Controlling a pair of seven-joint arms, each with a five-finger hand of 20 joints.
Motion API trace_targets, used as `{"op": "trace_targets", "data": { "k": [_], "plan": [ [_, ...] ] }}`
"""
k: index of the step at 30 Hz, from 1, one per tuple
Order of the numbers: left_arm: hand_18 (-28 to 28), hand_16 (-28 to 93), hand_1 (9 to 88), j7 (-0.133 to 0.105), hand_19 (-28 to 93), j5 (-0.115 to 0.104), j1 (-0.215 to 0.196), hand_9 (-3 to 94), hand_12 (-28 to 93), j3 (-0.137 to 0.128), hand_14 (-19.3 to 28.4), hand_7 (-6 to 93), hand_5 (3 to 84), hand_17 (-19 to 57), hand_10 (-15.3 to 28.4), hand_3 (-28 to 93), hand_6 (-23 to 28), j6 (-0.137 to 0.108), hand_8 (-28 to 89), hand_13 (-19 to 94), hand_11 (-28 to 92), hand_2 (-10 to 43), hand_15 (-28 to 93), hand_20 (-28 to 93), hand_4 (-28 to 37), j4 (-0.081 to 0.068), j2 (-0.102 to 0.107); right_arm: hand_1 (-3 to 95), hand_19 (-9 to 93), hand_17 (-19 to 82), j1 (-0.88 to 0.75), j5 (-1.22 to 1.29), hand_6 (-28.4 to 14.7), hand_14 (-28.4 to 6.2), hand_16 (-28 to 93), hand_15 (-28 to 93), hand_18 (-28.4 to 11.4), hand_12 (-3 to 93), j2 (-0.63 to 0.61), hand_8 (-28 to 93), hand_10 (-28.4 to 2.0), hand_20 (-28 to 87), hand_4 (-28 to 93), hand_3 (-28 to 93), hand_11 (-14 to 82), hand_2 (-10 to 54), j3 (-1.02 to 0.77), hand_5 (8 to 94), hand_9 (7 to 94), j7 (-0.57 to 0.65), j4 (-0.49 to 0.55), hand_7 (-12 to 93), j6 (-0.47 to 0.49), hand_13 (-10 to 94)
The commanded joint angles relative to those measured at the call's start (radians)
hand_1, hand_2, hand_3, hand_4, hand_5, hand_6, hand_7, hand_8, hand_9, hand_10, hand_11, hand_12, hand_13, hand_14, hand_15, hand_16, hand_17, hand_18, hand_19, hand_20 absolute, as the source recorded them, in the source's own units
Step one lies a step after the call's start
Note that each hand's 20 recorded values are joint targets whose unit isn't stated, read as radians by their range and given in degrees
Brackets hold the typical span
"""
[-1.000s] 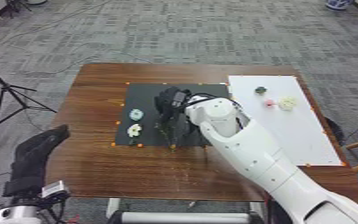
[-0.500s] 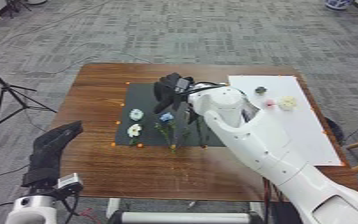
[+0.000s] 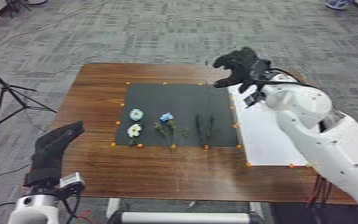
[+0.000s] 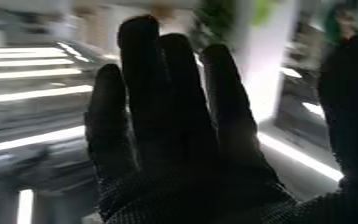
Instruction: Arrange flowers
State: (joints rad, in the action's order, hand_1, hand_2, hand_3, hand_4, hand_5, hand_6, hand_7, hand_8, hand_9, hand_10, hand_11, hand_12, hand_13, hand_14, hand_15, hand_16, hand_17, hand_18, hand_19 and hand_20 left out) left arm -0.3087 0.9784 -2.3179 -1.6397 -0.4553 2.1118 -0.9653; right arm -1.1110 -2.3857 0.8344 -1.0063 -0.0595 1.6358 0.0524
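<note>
Three blossoms lay on one black mat [image 3: 162,95]: a blue flower [image 3: 167,117], a pale flower [image 3: 136,114] and a white flower [image 3: 135,130] (nearest the robot), with two dark stems [image 3: 198,125] to their right. The right hand [image 3: 238,65], fingers wide, was above the far edge of the table [image 3: 104,165]; the left hand [image 3: 55,141], fingers straight, was at its left edge

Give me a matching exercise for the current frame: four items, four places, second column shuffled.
Column 1
1. Blue flower
2. White sheet
3. Left robot hand
4. Right robot hand, fingers spread

Column 2
A. At the far edge of the table
B. At the table's left edge
C. On the dark sheet
D. Flat on the table's right side

Pairs: 1-C, 2-D, 3-B, 4-A
</note>
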Motion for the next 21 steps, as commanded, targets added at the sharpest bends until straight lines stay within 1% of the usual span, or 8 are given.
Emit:
{"op": "trace_targets", "data": {
  "k": [1, 5, 6, 7, 12, 17, 19, 21],
  "plan": [
    [13.2, 2, 31.0, -0.001, 9, 0.006, -0.027, 47.4, 10, 0.006, 15.0, 19.4, 51.6, 1.3, 13.0, 72, 2.6, 0.004, -10, 34, 21, -4.4, 14, 17, -18.7, 0.01, -0.02, 26.0, 65, 25, -0.076, -0.057, 0.0, -13.0, 31, 40, -21.3, 22.9, -0.067, -10, -13.0, 57, -22, 72, 19.5, -9.5, -0.07, 52.1, 62.1, 0.044, -0.193, 22, -0.004, 64],
    [13.2, 2, 31.1, -0.006, 9, 0.004, -0.04, 47.4, 10, 0.004, 15.0, 19.5, 51.6, 1.3, 12.9, 71, 2.6, 0.007, -10, 34, 21, -4.4, 14, 17, -18.7, 0.014, -0.026, 27.2, 67, 26, -0.062, -0.102, 0.8, -12.7, 32, 42, -21.5, 22.5, -0.048, -10, -13.0, 57, -22, 72, 20.2, -9.5, -0.074, 55.2, 65.1, 0.017, -0.276, 23, 0.001, 66],
    [13.2, 2, 31.1, -0.012, 9, -0.003, -0.041, 47.4, 10, 0.007, 15.0, 19.5, 51.6, 1.3, 12.9, 71, 2.5, 0.001, -10, 34, 21, -4.4, 14, 17, -18.7, 0.014, -0.018, 27.4, 67, 26, -0.059, -0.106, 0.8, -12.7, 32, 42, -21.4, 22.4, -0.047, -11, -13.0, 57, -22, 72, 20.2, -9.5, -0.07, 55.6, 65.3, 0.016, -0.288, 24, 0.004, 66],
    [13.2, 2, 31.1, -0.014, 9, -0.004, -0.042, 47.3, 10, 0.008, 15.0, 19.5, 51.6, 1.3, 12.9, 71, 2.5, -0.001, -10, 34, 21, -4.4, 14, 17, -18.7, 0.014, -0.02, 27.5, 67, 26, -0.058, -0.117, 0.8, -12.6, 33, 42, -21.4, 22.4, -0.043, -11, -13.0, 58, -22, 72, 20.3, -9.5, -0.073, 56.0, 65.4, 0.007, -0.3, 24, 0.012, 66],
    [13.3, 2, 31.1, -0.014, 9, -0.002, -0.041, 47.3, 10, 0.009, 15.0, 19.5, 51.5, 1.2, 12.9, 71, 2.5, 0.004, -10, 34, 21, -4.4, 14, 17, -18.7, 0.015, -0.027, 28.7, 67, 26, -0.073, -0.127, 0.8, -12.4, 33, 43, -21.4, 22.2, -0.041, -11, -12.7, 58, -22, 72, 20.4, -9.5, -0.071, 56.8, 65.7, 0.023, -0.319, 24, -0.01, 66],
    [13.3, 2, 31.0, -0.017, 9, -0.003, -0.055, 47.3, 10, 0.002, 15.0, 19.5, 51.5, 1.2, 12.9, 72, 2.6, 0.001, -10, 34, 21, -4.5, 14, 17, -18.7, 0.021, -0.033, 38.0, 68, 27, -0.081, -0.144, 2.5, -11.5, 34, 49, -20.7, 22.1, -0.047, -11, -11.8, 58, -24, 73, 22.1, -9.5, -0.037, 59.6, 68.4, 0.036, -0.331, 28, -0.08, 65],
    [13.3, 2, 31.0, -0.017, 9, -0.004, -0.056, 47.3, 10, 0.002, 15.0, 19.4, 51.5, 1.2, 12.9, 71, 2.6, -0.004, -10, 34, 21, -4.4, 14, 17, -18.8, 0.023, -0.033, 45.8, 68, 28, -0.076, -0.143, 2.8, -11.1, 34, 51, -20.0, 22.4, -0.05, -2, -10.9, 58, -26, 67, 23.6, -9.5, -0.019, 62.7, 72.1, 0.028, -0.341, 32, -0.125, 65],
    [13.3, 2, 31.0, -0.017, 9, -0.001, -0.058, 47.3, 10, 0.002, 15.0, 19.4, 51.6, 1.2, 12.9, 71, 2.7, -0.004, -10, 34, 21, -4.4, 14, 17, -18.8, 0.024, -0.033, 51.2, 68, 28, -0.062, -0.132, 3.5, -10.5, 35, 51, -19.5, 30.8, -0.06, 0, -9.4, 58, -25, 64, 18.6, -9.5, 0.007, 68.4, 78.5, 0.027, -0.345, 33, -0.177, 66]
  ]
}}
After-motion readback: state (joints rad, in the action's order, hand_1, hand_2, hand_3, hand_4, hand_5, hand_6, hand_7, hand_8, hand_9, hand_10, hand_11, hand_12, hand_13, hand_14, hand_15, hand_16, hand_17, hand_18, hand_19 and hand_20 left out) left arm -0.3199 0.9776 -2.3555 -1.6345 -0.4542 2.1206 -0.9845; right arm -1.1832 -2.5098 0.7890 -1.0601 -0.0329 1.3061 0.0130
